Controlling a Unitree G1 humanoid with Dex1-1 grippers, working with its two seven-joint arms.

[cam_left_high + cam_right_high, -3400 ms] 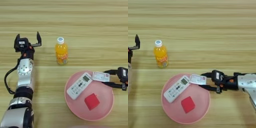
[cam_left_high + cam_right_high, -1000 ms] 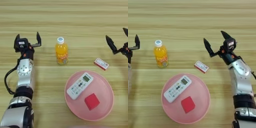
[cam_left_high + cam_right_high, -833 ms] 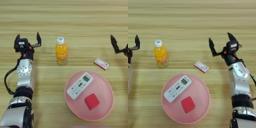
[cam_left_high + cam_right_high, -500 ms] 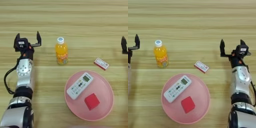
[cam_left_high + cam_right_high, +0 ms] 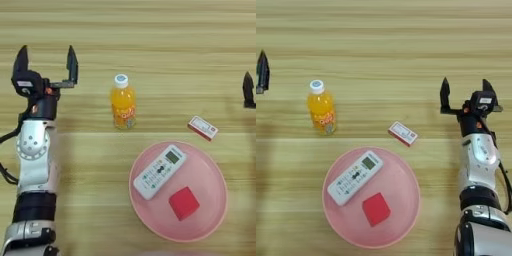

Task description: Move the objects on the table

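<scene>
Wood grain runs sideways across the table, which fills your whole view. Your left gripper stands at the far left with its two black fingers spread wide and nothing between them; the right eye view cuts it down to a single fingertip at the edge. Your right gripper stands at the far right, jaws likewise spread and empty, and the left eye view catches only one finger of it. Both arms run down out of the bottom of the picture.

Between them, the bottle stands upright on the bare wood, well apart from either gripper; the print on its label is too small to read. The box lies flat on the wood, just beyond the plate rim and not touching it. On the plate, the remote lies slantwise on the left half, and the cube sits just beside its near end; the two do not touch.
</scene>
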